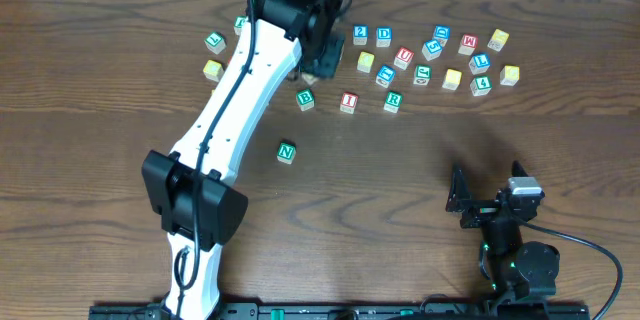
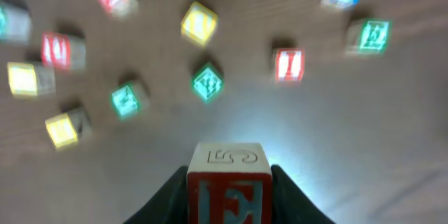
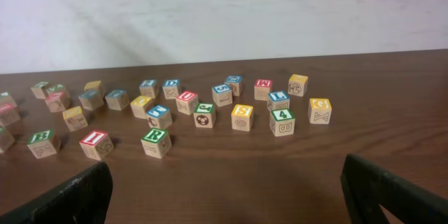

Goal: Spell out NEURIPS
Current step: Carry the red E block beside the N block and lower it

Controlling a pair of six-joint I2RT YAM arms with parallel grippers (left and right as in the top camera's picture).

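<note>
One wooden E block (image 2: 229, 189) sits pinched in the left gripper (image 1: 323, 62), beyond the N block (image 1: 287, 152). Likely light, rigid and smooth, best held on flat opposite faces. Right gripper (image 3: 227, 192) gapes wide, empty, right of the N block.

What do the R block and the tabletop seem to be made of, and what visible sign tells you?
R block: probably pale wood, matte, its letter pale on a green-painted face; bare tan sides show. The E block looks alike. Tabletop: dark brown wood or wood-look laminate, slight sheen; streaky grain shows, but which one is unclear.
</note>
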